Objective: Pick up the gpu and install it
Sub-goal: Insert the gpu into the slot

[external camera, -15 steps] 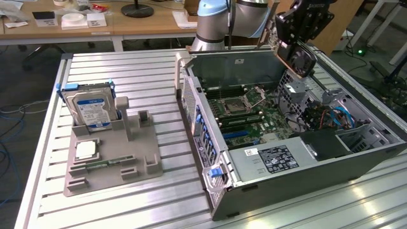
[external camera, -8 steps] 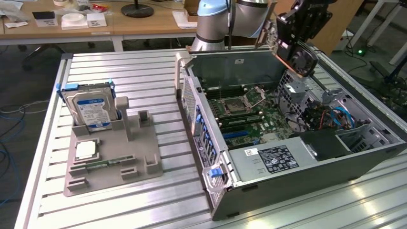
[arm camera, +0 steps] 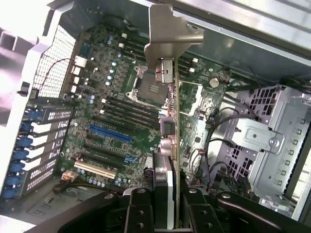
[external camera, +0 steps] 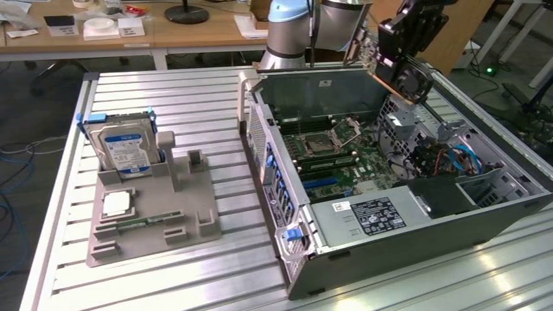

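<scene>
Table of ribbed metal carries an open case, lying on its side toward the exterior view's right. Inside it the motherboard faces up, with a blue slot bare. Above the case's far edge hangs the gpu, tilted, fan showing. The gripper pinches it near its middle. Its long axis runs crosswise to the gripper, metal bracket out to one side. It looks clear of every slot, not yet seated.
</scene>
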Controlling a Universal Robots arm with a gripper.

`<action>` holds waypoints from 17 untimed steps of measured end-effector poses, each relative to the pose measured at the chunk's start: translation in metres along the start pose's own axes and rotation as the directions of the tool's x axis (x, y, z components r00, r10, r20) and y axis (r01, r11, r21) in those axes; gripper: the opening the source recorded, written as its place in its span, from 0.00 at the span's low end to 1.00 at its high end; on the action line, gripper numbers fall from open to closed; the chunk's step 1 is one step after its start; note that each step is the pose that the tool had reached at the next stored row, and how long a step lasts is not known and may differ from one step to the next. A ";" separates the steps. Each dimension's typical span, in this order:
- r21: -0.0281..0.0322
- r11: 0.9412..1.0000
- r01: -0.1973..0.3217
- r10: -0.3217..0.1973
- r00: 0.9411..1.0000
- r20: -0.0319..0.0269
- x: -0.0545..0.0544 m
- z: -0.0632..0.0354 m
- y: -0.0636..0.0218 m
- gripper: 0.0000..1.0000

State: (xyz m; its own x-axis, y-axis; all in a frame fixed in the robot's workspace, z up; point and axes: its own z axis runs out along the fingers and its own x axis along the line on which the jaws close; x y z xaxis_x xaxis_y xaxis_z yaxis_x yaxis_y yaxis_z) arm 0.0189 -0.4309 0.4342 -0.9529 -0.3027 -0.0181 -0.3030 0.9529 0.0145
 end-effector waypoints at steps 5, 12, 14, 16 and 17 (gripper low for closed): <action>-0.001 0.998 0.055 -0.055 0.998 -0.001 0.000 0.0000 0.0000 0.28; -0.002 0.992 0.128 -0.128 0.992 -0.002 0.000 0.0000 0.0000 0.28; -0.003 0.989 0.151 -0.151 0.989 -0.002 0.000 0.0000 0.0000 0.28; -0.003 0.985 0.175 -0.175 0.985 -0.002 0.000 0.0000 0.0000 0.28; -0.004 0.983 0.186 -0.186 0.983 -0.002 0.000 0.0000 0.0000 0.28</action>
State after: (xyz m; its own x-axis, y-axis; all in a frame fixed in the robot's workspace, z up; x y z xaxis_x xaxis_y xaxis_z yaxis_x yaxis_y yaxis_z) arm 0.0189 -0.4309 0.4342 -0.8799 -0.4749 -0.0180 -0.4751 0.8798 0.0145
